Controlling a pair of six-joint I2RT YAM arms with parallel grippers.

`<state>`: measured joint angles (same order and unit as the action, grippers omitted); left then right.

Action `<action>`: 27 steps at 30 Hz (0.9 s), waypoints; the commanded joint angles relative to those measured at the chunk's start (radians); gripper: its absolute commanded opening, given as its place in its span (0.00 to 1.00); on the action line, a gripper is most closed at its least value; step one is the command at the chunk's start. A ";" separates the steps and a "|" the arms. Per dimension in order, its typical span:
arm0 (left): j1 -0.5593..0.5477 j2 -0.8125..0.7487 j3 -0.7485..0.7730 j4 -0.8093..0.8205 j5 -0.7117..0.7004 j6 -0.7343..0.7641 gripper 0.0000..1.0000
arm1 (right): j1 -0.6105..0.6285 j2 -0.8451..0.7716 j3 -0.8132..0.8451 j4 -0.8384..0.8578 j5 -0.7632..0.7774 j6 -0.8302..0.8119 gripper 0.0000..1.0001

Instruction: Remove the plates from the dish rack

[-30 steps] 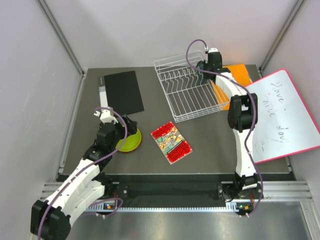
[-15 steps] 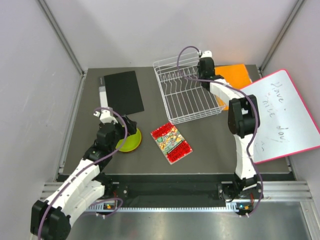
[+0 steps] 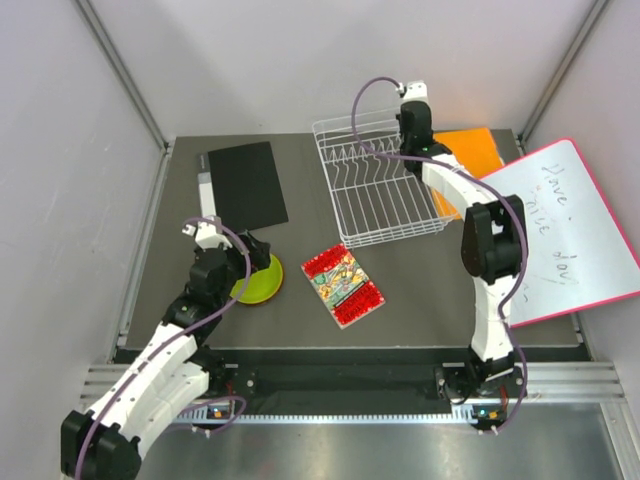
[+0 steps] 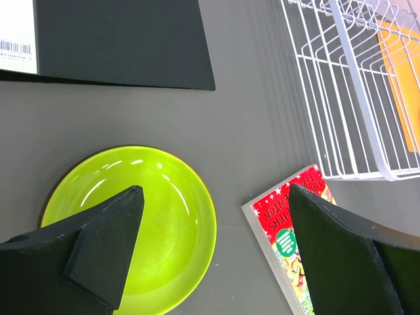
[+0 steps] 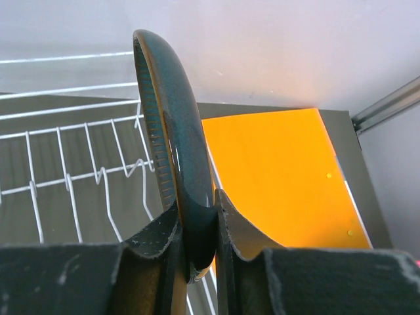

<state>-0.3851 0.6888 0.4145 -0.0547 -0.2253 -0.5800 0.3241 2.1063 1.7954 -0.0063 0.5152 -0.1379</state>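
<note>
Since a second ago our right gripper (image 3: 414,122) has risen over the dish rack's (image 3: 380,205) far right corner. From above we see no plate left inside it; the lime plate (image 3: 258,283) lies on the table (image 3: 420,280) beneath the left gripper (image 3: 248,252). At the left wrist, those jaws stand wide, holding nothing, over that plate. At the right wrist, the jaws pinch the rim of the upright teal plate (image 5: 172,125), above the rack's wires. We judge this thin rim grip could slip, or the plate snag a wire, if we swing fast.

Overhead, wrist close-ups, common dish rack (image 3: 380,200)
</note>
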 commanded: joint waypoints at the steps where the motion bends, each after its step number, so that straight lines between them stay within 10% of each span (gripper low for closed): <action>1: 0.003 -0.017 0.012 0.003 -0.013 0.017 0.96 | -0.005 -0.058 0.003 0.083 0.020 0.027 0.00; 17: 0.002 0.090 0.096 0.148 0.300 0.000 0.98 | 0.012 -0.756 -0.507 -0.090 -0.519 0.390 0.00; 27: 0.002 0.179 0.063 0.447 0.544 -0.127 0.96 | 0.138 -1.031 -0.950 0.138 -0.849 0.693 0.00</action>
<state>-0.3851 0.8585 0.4747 0.1638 0.1967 -0.6407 0.4049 1.1389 0.9489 -0.0368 -0.1890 0.3859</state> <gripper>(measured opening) 0.964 0.153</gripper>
